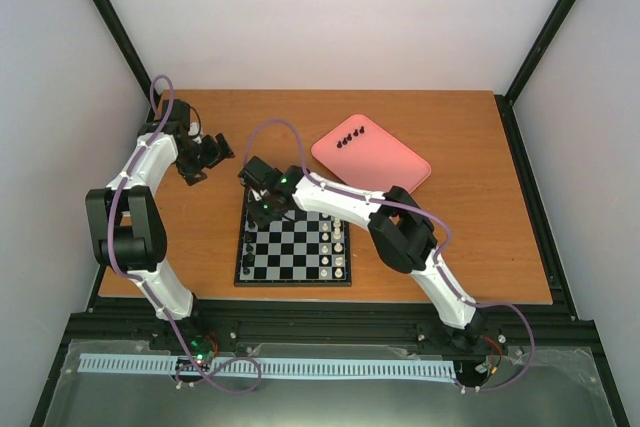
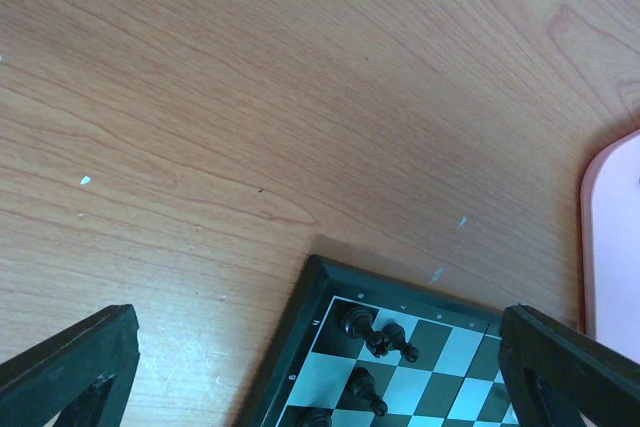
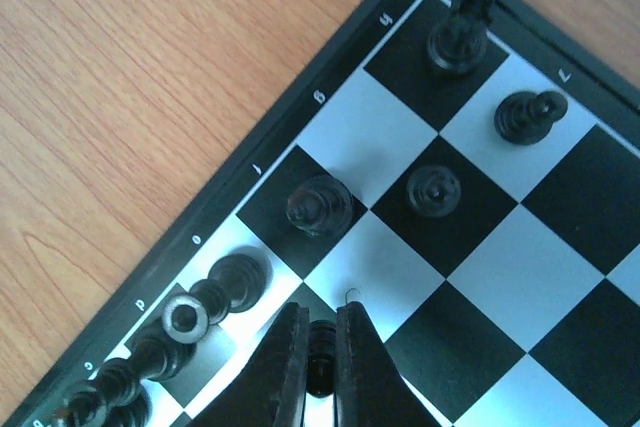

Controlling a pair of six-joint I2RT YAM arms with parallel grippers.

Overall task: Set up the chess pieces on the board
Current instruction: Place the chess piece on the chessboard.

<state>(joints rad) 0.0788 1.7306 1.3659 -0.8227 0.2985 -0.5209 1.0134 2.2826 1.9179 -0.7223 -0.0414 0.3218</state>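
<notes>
Chess pieces [image 3: 320, 205] sit tight along the board [image 3: 300, 119] edge. Right gripper [image 3: 322, 332] is clamped on one black piece [image 3: 320, 367] and its fingers could topple neighbours. Left gripper [image 1: 205, 157] is spread wide.

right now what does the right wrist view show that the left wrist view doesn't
Only the right wrist view: the right gripper shut on a black piece over the board, and a crowded row of black pieces along the board's edge.
Only the left wrist view: the open left gripper and the edge of the pink tray.
Both: the board's corner, the corner pieces standing there, and the wooden table.
</notes>
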